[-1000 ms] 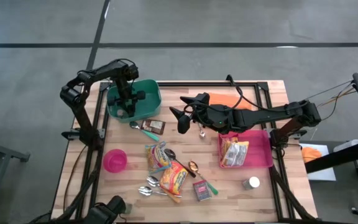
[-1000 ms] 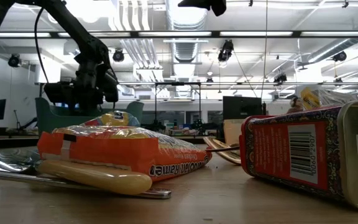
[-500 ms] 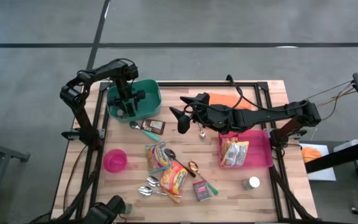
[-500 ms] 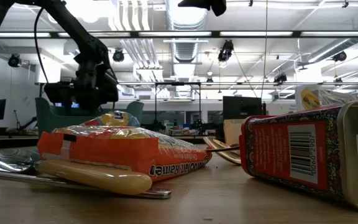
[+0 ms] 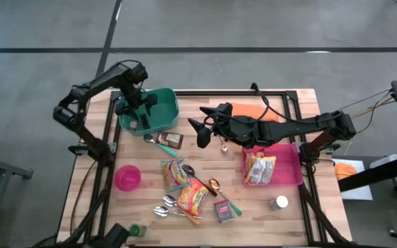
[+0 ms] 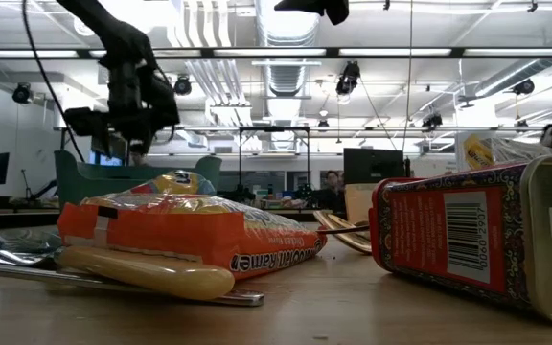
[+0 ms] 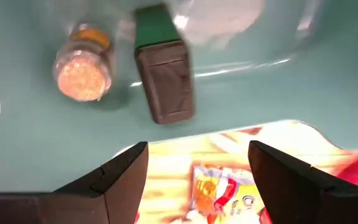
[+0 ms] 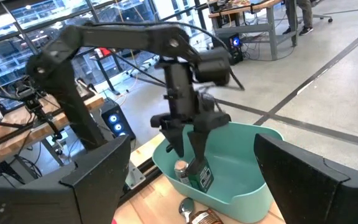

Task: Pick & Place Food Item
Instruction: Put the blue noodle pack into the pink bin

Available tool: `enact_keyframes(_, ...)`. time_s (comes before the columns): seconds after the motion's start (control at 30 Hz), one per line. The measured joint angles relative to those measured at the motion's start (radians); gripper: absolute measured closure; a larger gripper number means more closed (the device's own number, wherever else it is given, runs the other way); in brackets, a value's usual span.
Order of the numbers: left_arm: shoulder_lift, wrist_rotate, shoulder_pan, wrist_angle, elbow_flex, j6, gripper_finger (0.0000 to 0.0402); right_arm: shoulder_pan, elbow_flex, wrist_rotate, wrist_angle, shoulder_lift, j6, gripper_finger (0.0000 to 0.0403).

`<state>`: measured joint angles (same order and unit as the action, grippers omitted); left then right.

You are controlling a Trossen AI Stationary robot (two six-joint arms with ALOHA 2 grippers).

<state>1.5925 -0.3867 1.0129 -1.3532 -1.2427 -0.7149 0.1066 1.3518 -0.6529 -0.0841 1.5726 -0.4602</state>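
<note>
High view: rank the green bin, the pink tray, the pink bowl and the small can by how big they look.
1. green bin and pink tray: look about alike, so unranked
2. pink bowl
3. small can

There were two bins on the table (image 5: 302, 100): one green bin (image 5: 165, 114) and one pink bin (image 5: 291, 169). Beside the green bin stood one pink cup (image 5: 127, 178). The green bin held one jar (image 7: 79, 71) and one dark packet (image 7: 165, 81).

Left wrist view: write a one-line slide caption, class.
Open left gripper above the teal bin holding a spice jar and green-capped bottle.
</note>
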Motion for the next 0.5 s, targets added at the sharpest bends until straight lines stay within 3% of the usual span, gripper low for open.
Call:
enact_keyframes(0.2,-0.174,0.018,-0.049,0.081,0.004,0.026,0.0122,0.000,0.000,0.000,0.000,0.000,0.000,0.0068)
enact_keyframes(0.5,-0.371,0.030,-0.240,0.284,0.005,0.178,0.0122,0.000,0.000,0.000,0.000,0.000,0.000,0.0068)
